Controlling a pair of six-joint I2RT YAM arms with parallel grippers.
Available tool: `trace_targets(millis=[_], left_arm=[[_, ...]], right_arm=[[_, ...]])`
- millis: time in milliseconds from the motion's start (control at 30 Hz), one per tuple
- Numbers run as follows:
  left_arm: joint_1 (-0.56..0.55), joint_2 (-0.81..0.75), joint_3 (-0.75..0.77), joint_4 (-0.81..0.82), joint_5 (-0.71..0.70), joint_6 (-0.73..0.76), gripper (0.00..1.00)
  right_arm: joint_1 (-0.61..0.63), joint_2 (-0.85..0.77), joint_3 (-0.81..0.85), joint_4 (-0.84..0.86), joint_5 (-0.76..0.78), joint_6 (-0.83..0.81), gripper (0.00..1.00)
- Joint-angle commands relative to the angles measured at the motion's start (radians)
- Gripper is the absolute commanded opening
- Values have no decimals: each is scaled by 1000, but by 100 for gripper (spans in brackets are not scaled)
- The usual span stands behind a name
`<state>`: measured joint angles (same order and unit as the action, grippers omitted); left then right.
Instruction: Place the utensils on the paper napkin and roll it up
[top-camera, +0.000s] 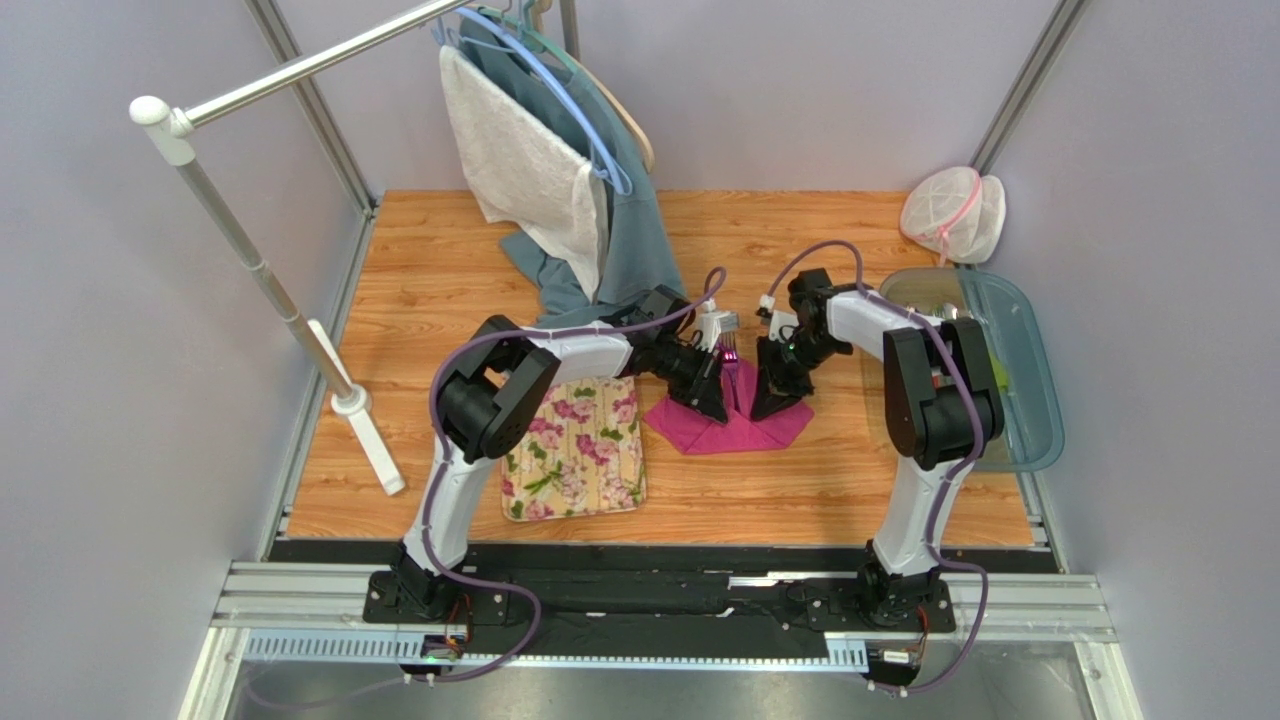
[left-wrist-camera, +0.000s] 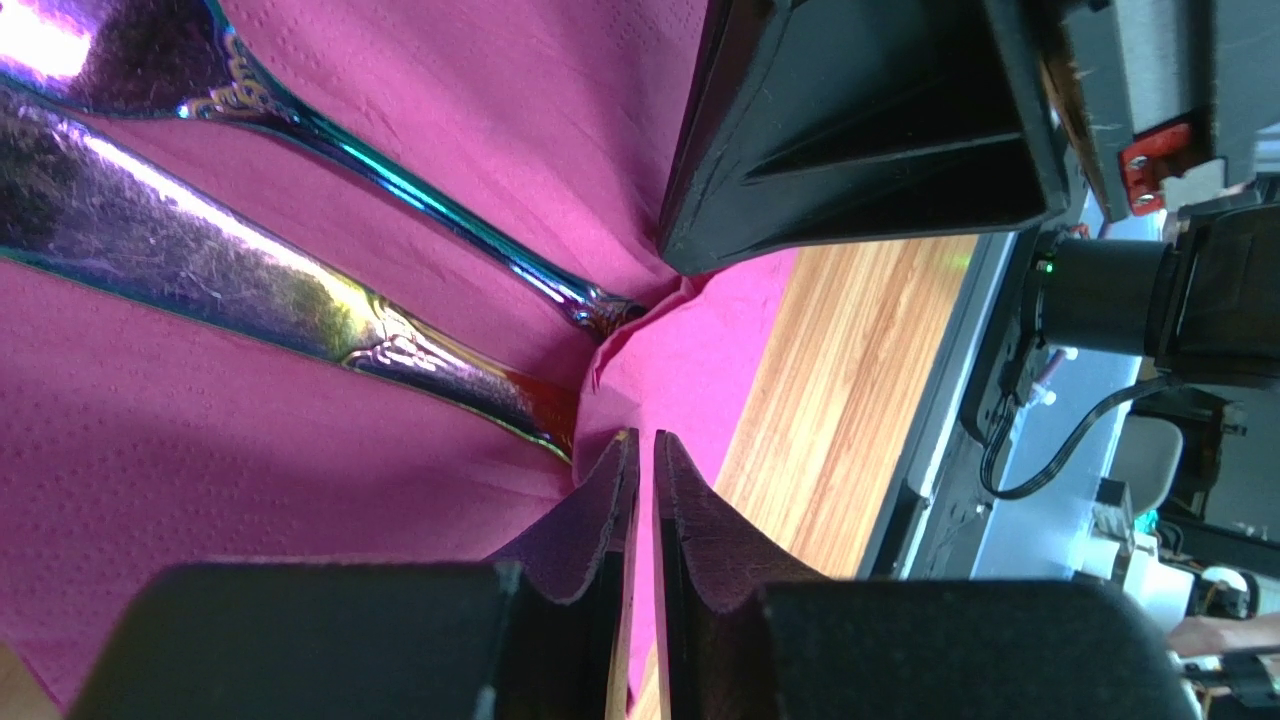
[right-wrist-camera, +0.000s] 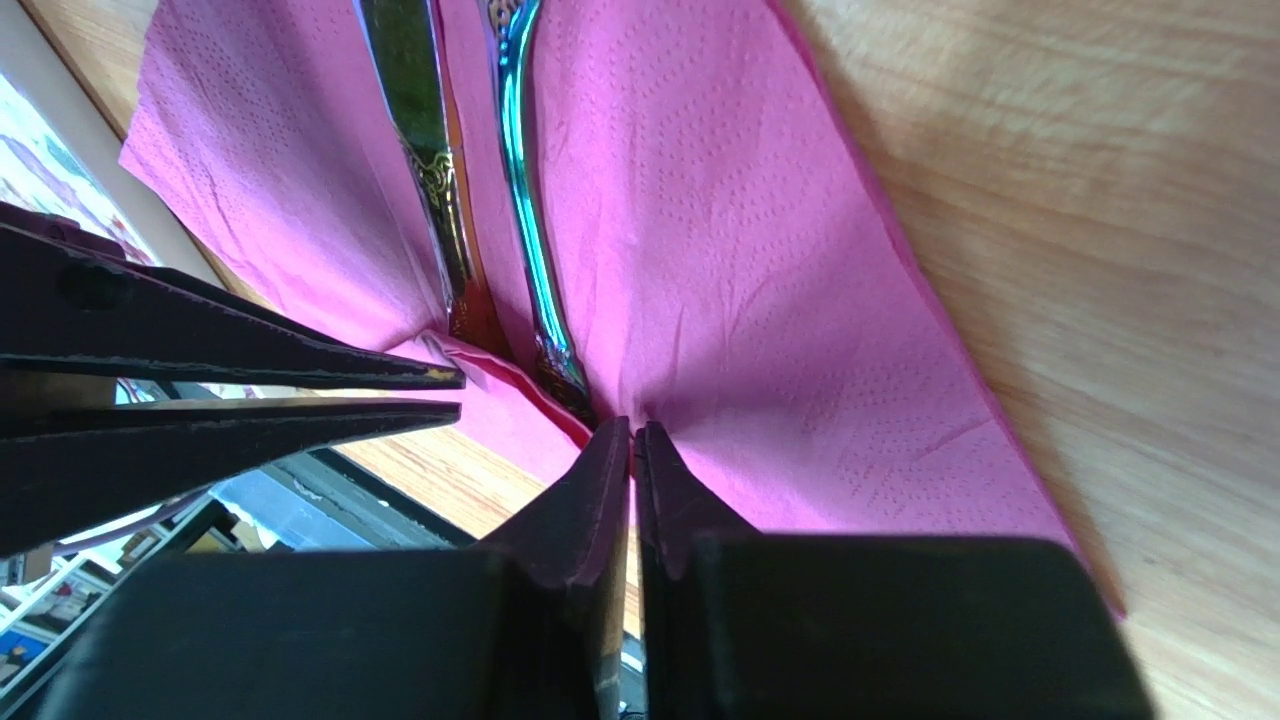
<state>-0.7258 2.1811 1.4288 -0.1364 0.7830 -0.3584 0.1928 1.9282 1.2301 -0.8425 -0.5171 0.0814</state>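
Observation:
The magenta-pink paper napkin (top-camera: 706, 431) lies on the wooden table, its middle gathered up between my two grippers. Two dark iridescent utensils lie on it, handles side by side: they show in the left wrist view (left-wrist-camera: 226, 270) and in the right wrist view (right-wrist-camera: 428, 165). In the top view my arms partly hide them. My left gripper (left-wrist-camera: 640, 444) is shut, pinching a raised fold of the napkin (left-wrist-camera: 301, 465) by the handle ends. My right gripper (right-wrist-camera: 631, 431) is shut on the puckered napkin (right-wrist-camera: 721, 255) from the opposite side. The grippers nearly meet in the top view, left (top-camera: 703, 393), right (top-camera: 781, 393).
A cream flowered mat (top-camera: 574, 447) lies just left of the napkin. A grey-blue cloth (top-camera: 631, 240) and a white towel (top-camera: 519, 165) hang from a rack (top-camera: 256, 270) at the back left. A clear tray (top-camera: 1022, 375) and a mesh bag (top-camera: 954, 215) sit at the right.

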Motion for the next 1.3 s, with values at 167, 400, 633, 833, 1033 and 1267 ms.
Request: trace_targets(millis=[167, 400, 633, 833, 1033, 1267], left_arm=[[3, 8, 39, 27, 5, -21, 14], [6, 12, 48, 20, 15, -14, 13], [8, 17, 50, 18, 21, -19, 14], [6, 19, 50, 18, 19, -19, 14], [6, 26, 59, 18, 13, -25, 13], [6, 29, 61, 21, 10, -31, 13]], right_arm=[[-26, -133, 40, -116, 129, -58, 25], [-73, -138, 74, -148, 278, -78, 69], [-81, -72, 88, -132, 325, -68, 82], [-93, -9, 82, -116, 273, -60, 84], [-104, 18, 85, -115, 168, -66, 77], [-150, 31, 83, -124, 22, -62, 67]])
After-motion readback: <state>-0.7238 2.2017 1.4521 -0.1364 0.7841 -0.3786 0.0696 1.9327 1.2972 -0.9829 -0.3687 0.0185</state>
